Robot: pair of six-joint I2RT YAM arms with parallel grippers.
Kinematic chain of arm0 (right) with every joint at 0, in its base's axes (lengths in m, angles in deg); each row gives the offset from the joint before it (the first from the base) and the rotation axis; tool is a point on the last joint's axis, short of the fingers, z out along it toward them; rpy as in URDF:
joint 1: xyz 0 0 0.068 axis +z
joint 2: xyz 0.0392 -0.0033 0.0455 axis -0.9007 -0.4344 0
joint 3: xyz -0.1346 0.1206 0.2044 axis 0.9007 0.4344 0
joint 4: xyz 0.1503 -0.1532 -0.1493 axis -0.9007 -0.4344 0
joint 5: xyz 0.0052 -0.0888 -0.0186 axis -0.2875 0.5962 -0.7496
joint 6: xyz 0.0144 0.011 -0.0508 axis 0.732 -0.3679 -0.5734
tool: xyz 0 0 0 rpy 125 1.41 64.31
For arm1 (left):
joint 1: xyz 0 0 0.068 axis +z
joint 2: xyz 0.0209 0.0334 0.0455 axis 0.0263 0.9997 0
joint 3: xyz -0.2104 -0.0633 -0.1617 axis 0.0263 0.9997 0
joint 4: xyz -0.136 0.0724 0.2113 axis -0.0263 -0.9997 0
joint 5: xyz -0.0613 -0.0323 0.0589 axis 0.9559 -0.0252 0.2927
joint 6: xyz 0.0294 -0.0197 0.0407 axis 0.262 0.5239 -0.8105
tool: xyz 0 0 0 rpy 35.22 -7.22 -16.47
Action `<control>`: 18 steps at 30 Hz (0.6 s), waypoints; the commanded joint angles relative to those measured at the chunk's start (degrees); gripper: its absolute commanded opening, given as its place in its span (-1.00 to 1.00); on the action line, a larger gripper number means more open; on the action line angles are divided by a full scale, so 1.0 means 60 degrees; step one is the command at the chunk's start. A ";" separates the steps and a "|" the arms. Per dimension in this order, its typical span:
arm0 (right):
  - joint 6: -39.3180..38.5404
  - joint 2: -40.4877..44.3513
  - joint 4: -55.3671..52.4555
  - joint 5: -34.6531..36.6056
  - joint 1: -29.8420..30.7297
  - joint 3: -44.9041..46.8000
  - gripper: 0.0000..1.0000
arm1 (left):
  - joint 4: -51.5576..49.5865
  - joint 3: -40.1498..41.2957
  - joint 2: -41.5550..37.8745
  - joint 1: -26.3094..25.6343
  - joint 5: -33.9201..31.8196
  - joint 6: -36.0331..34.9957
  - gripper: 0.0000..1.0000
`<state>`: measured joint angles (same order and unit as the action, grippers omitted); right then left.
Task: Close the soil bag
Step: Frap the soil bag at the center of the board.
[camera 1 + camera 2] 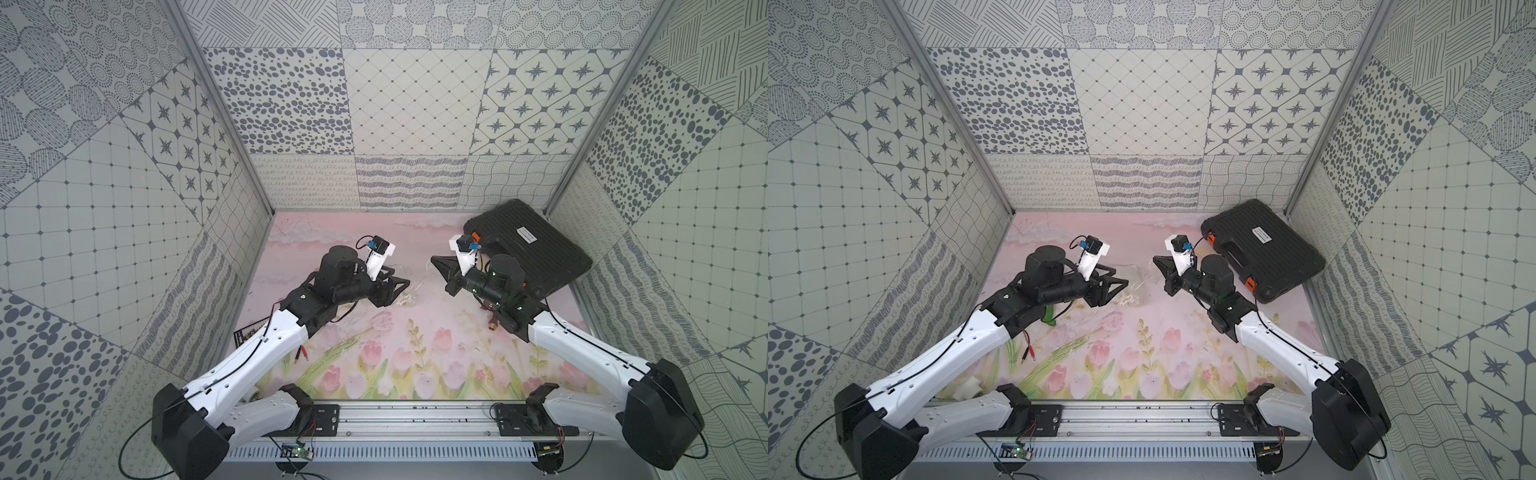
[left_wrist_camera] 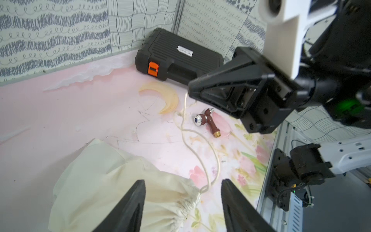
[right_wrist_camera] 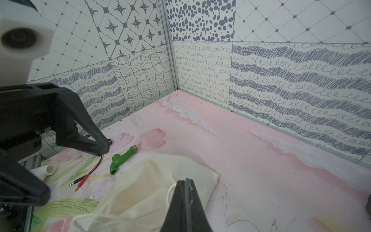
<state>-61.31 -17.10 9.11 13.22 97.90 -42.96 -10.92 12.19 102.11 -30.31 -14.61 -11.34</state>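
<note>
Found the soil bag [image 2: 112, 180] slumped on the pink floral mat [image 2: 60, 112] mid-table, neck puckered into pleats, right under the left gripper [image 2: 182, 180] — fingers apart, one either side of that neck, gripping nothing. Traced the white cord [image 2: 200, 144] from the neck in a slack curve up to the right gripper [image 2: 190, 89] — fingers pressed together, pinching the cord at their tip. Logged a brown tap fitting [image 2: 206, 122] just beside the cord and a black case [image 2: 180, 58] in the far corner.
</note>
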 commanded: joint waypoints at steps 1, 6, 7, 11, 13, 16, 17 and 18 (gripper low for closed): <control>-0.0522 0.0199 -0.0559 0.0139 0.0198 -0.0548 -1.00 | -0.1519 -0.1347 0.0209 0.0066 0.0733 -0.0005 0.31; -0.0583 0.0150 -0.0679 0.0082 0.0378 -0.0845 -1.00 | -0.1218 -0.1904 0.1181 -0.0388 0.0833 0.0427 0.13; -0.0607 0.0170 -0.0702 0.0062 0.0395 -0.0887 -1.00 | -0.1072 -0.1907 0.1325 -0.0441 0.0592 0.0489 0.06; -0.0612 0.0248 -0.0794 -0.0055 0.0427 -0.0988 -1.00 | -0.0304 -0.1897 0.1853 -0.0447 0.0377 0.0713 -0.10; -0.0580 0.0308 -0.0806 -0.0099 0.0441 -0.0974 -1.00 | 0.0047 -0.1946 0.2081 -0.0440 0.0426 0.0758 -0.17; -0.0520 0.0405 -0.0765 -0.0126 0.0429 -0.0920 -1.00 | 0.0140 -0.2169 0.2538 -0.0443 0.0630 0.0684 -0.26; -0.0507 0.0421 -0.0755 -0.0125 0.0433 -0.0905 -1.00 | 0.0167 -0.2220 0.2641 -0.0455 0.0761 0.0690 -0.27; -0.0500 0.0424 -0.0752 -0.0123 0.0437 -0.0881 -1.00 | 0.0235 -0.2228 0.2720 -0.0473 0.0891 0.0700 -0.28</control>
<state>-64.07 -15.92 3.58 13.22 100.24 -47.31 -13.50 0.37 116.01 -32.69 -12.30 -8.15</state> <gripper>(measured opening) 0.045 0.364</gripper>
